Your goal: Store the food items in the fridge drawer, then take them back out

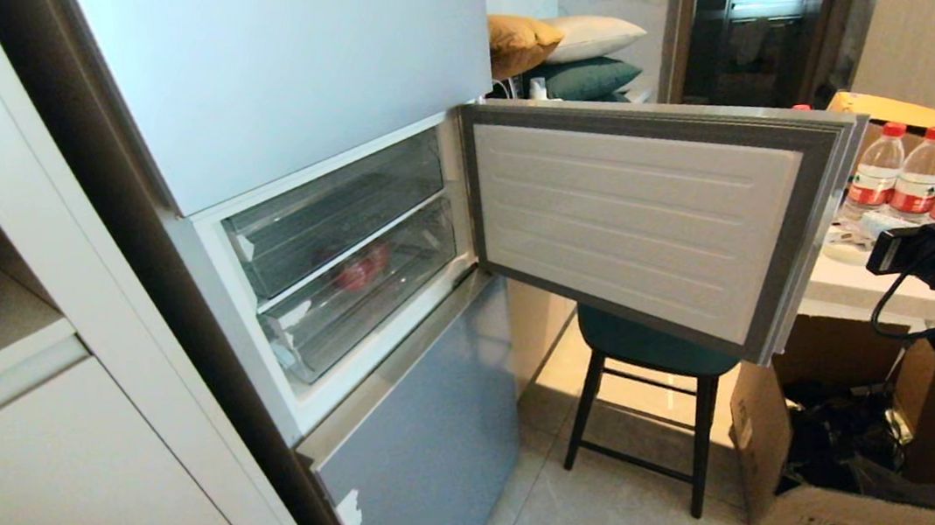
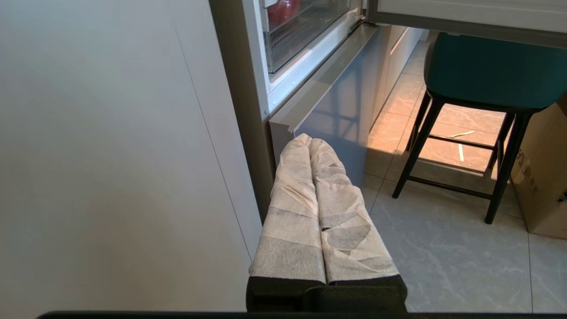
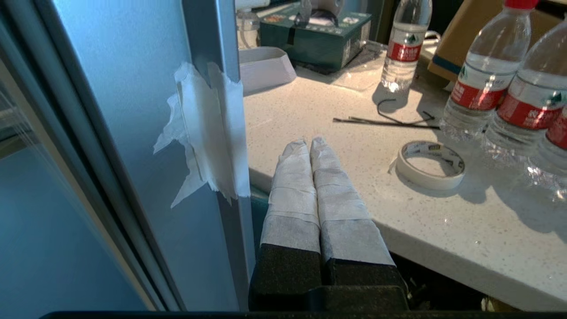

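Drawers (image 1: 347,250) sit closed in fridge; red item (image 1: 360,268) inside lower one.

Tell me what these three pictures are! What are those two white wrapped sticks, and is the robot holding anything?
It's a robot with two arms and three cameras. One camera sits on its head and sees a fridge with its middle door swung open. Inside are two clear drawers; something red lies in the lower one. A stool stands under the door.

The other two cameras ride on the wrists. The wrapped sticks are each arm's jaws, padded in white.

The left gripper hangs low beside the fridge, above the floor, shut and holding nothing.

The right gripper is by the edge of the open door, over a white counter. It is shut and empty too. On the counter lie water bottles, a roll of tape and a green tissue box.
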Controlling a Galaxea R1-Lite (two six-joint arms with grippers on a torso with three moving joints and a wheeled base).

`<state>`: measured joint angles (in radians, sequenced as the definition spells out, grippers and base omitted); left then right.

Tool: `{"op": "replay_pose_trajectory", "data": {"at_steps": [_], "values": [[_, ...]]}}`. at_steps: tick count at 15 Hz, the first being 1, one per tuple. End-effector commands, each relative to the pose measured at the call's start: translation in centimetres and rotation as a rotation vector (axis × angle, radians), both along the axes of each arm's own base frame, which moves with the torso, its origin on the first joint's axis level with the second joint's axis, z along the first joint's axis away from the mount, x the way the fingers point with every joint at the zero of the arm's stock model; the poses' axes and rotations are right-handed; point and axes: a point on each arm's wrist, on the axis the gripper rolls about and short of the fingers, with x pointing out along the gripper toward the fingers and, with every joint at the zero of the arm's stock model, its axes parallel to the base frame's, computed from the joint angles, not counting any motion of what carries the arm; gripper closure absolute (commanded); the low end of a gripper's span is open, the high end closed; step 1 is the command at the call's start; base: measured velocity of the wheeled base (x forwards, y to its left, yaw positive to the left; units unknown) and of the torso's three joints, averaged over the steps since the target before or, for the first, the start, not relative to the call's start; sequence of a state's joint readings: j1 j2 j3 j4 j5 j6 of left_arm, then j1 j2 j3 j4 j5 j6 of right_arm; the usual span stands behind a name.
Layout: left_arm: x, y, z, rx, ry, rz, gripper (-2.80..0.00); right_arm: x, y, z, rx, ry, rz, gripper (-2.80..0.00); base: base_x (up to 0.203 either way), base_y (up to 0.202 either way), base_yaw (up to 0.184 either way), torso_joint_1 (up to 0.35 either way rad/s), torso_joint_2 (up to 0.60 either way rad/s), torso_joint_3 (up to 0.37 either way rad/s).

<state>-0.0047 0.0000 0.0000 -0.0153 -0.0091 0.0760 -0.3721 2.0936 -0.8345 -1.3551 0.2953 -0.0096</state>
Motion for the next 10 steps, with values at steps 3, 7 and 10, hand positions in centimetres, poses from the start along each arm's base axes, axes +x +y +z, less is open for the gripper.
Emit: {"op": "replay_pose_trajectory", "data": {"at_steps": [3, 7, 10], "values": [[0.1, 0.0, -0.3, 0.002, 0.011, 0.0, 0.0, 1.0, 0.9, 0.5, -0.011, -0.032, 0.042, 0.0, 0.0, 0.0, 0.0, 0.0, 0.0, 0.0], [0.1, 0.0, -0.3, 0.004, 0.012, 0.0, 0.0, 1.8, 2.5, 0.1, -0.007, -0.025, 0.092, 0.0, 0.0, 0.0, 0.0, 0.0, 0.0, 0.0], [0.1, 0.0, -0.3, 0.004, 0.012, 0.0, 0.0, 2.9, 3.6, -0.4, -0.006, -0.026, 0.13, 0.0, 0.0, 0.0, 0.0, 0.0, 0.0, 0.0]]}}
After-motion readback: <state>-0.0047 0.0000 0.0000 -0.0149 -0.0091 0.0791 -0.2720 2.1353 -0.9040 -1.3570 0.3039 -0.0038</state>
